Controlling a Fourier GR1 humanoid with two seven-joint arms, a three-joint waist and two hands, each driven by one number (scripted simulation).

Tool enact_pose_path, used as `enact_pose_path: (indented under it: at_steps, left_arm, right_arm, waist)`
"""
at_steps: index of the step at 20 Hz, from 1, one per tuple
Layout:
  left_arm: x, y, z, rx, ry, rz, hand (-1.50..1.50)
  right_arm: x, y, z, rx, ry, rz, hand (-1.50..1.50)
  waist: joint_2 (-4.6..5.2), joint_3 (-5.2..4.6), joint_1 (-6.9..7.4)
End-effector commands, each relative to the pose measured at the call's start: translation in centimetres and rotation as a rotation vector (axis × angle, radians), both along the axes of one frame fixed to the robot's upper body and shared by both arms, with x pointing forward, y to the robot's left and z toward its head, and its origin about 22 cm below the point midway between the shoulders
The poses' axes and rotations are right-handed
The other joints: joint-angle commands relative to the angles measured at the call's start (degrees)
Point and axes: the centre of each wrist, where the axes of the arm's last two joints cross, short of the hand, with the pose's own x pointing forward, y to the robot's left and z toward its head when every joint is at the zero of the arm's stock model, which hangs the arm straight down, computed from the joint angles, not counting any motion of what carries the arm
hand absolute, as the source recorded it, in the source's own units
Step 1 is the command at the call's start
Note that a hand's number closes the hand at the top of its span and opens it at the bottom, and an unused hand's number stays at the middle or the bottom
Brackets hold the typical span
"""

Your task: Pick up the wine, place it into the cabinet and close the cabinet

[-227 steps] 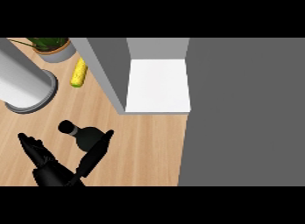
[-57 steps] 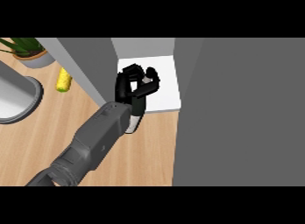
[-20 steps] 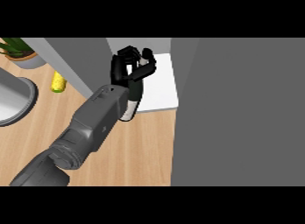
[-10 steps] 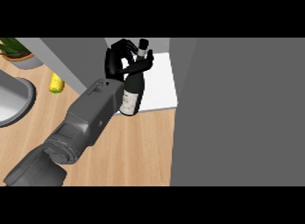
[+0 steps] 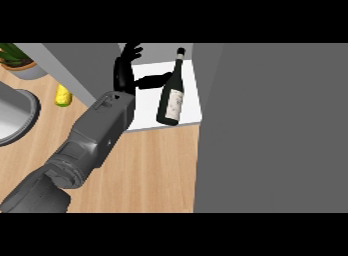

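Observation:
The wine bottle (image 5: 172, 97), dark with a pale label, stands on the white shelf (image 5: 144, 124) inside the open cabinet, its neck towards the back. My left hand (image 5: 125, 67) is just left of it, fingers straight and pointing into the cabinet. The thumb (image 5: 153, 79) stretches towards the bottle's shoulder, and nothing is held. The grey forearm (image 5: 99, 130) runs in from the lower left. My right hand does not show.
A broad grey cabinet door panel (image 5: 280, 125) fills the right side. The cabinet's grey side wall (image 5: 73, 70) stands left of the arm. A yellow vegetable (image 5: 62, 95), a potted plant (image 5: 18, 62) and a large grey round vessel (image 5: 3, 117) sit on the wooden counter (image 5: 155, 170).
My hand, curled round the bottle earlier, has opened and drawn to the left of it. The bottle now rests on the shelf by itself.

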Motion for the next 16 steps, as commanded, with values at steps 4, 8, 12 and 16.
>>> enact_pose_path:
  at_steps: [4,8,12,16]
  left_arm:
    - [0.3,2.7,0.0,0.011,0.023,0.033,-1.50]
    - [-0.4,1.5,-1.2,0.020,0.002,0.036,-1.50]
    - [-0.2,0.5,-0.5,-0.007,-0.032,-0.006,-1.50]
    - [-0.1,-0.6,-0.1,-0.033,-0.070,-0.052,-1.50]
  right_arm:
    - [-0.1,0.1,0.1,-0.020,0.004,0.000,-1.50]
    - [0.0,0.0,-0.1,-0.002,0.001,-0.011,-1.50]
    - [-1.1,0.2,0.1,-0.003,0.011,-0.012,-1.50]
    - [0.2,0.1,-0.1,-0.001,-0.003,0.006,-1.50]
  waist:
    - [0.09,-0.08,0.25]
    - [0.00,-0.08,0.44]
    - [-0.40,-0.08,0.02]
    - [-0.06,-0.03,0.73]
